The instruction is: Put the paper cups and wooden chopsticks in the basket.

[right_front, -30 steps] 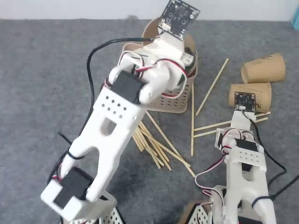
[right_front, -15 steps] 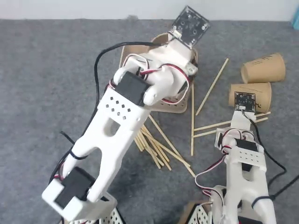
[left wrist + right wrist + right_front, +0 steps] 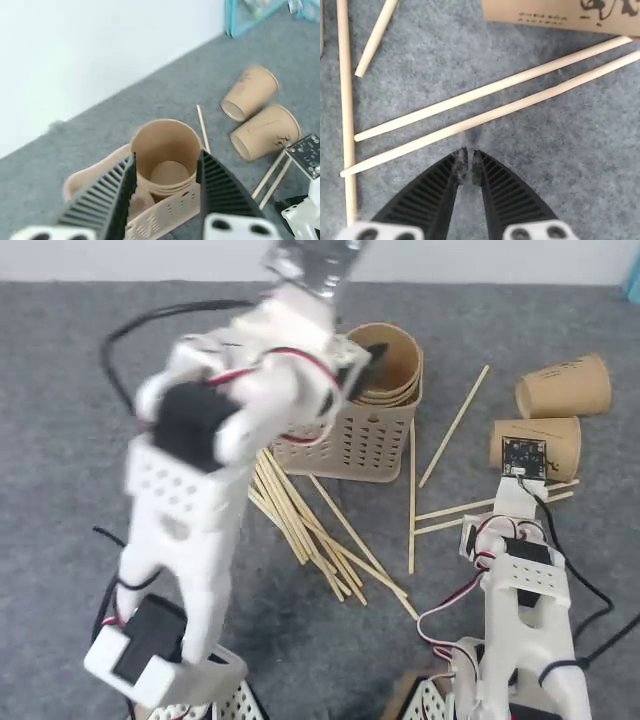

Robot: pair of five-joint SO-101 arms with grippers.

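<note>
Noted: left end effector (image 3: 167, 160) stood open near basket (image 3: 350, 455); right end effector (image 3: 468, 152) closed, empty, beside chopsticks (image 3: 485, 115). Chopsticks judged light, stiff, slippery; pinch mid-length.

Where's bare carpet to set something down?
Free: grey carpet outboard of the left arm; the strip between the wall and the two tipped paper cups. Crowded: wooden chopsticks fan out in front of the basket and lie between it and those cups.
</note>
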